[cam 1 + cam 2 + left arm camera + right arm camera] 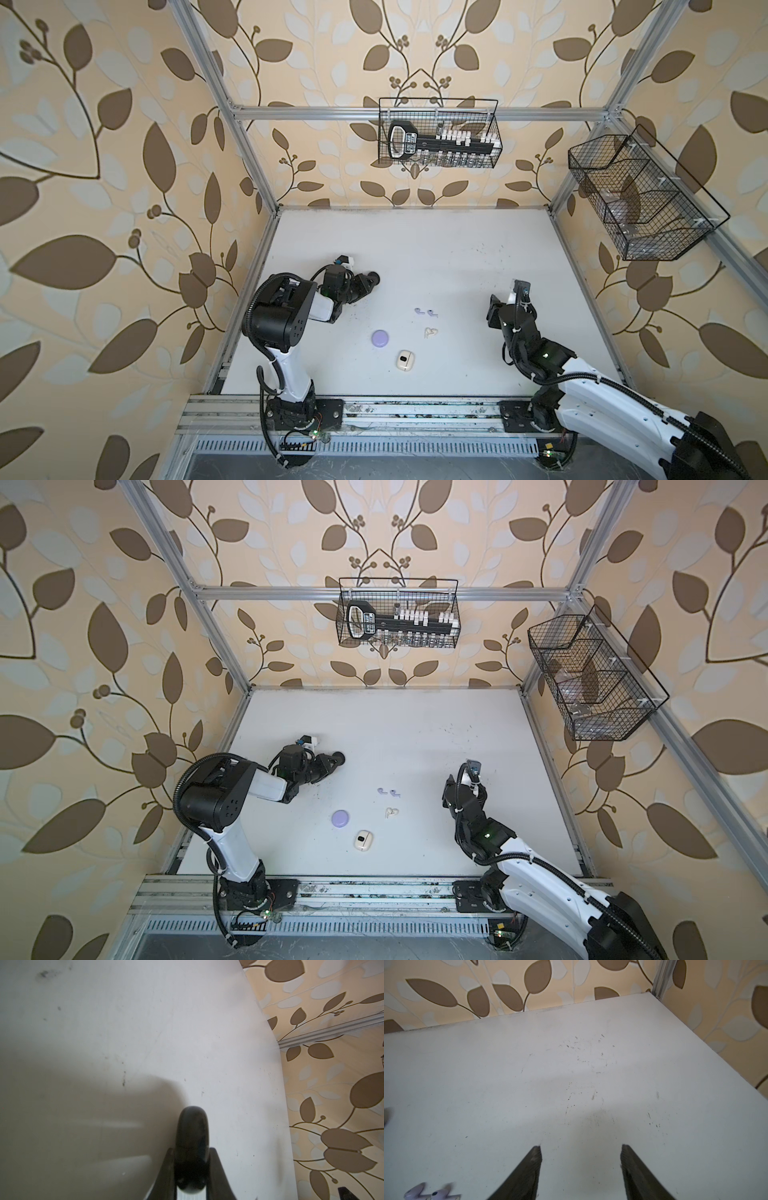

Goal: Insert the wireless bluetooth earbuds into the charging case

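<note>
Right wrist view caught the lavender earbuds at its edge, beside your right gripper, which had its jaws apart and empty. In both top views they lay mid-table, with the cream earbuds near them and touching each other. No black buds were seen. My call: you needed to swing the right gripper over one lavender bud, pinch it squarely and avoid knocking its twin. The buds looked tiny, stemmed and smooth, so likely slippery. The lavender case looked shut, and the cream case sat near it. Your left gripper was clamped on a rounded black case, well apart from the buds.
</note>
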Controlling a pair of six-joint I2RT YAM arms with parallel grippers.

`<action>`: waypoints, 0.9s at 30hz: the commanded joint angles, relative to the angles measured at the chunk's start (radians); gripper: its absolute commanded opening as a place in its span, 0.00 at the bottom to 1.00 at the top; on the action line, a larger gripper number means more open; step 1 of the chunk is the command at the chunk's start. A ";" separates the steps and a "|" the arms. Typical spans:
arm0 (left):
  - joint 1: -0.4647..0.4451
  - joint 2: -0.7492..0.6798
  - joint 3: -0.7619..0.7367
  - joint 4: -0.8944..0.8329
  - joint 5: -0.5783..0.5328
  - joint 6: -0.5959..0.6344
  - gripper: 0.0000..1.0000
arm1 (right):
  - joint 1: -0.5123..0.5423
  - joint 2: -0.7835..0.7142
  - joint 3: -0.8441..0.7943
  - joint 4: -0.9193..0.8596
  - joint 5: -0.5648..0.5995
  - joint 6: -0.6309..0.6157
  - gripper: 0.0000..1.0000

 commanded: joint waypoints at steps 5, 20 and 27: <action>0.001 -0.017 0.011 -0.155 -0.081 0.046 0.37 | 0.107 0.089 0.074 0.044 0.144 -0.053 0.66; 0.001 -0.183 -0.049 -0.239 -0.135 0.125 0.85 | 0.152 -0.041 0.161 -0.151 0.074 0.011 0.75; 0.002 -0.503 -0.118 -0.440 -0.240 0.210 0.86 | 0.366 -0.082 0.242 -0.111 0.002 -0.086 0.78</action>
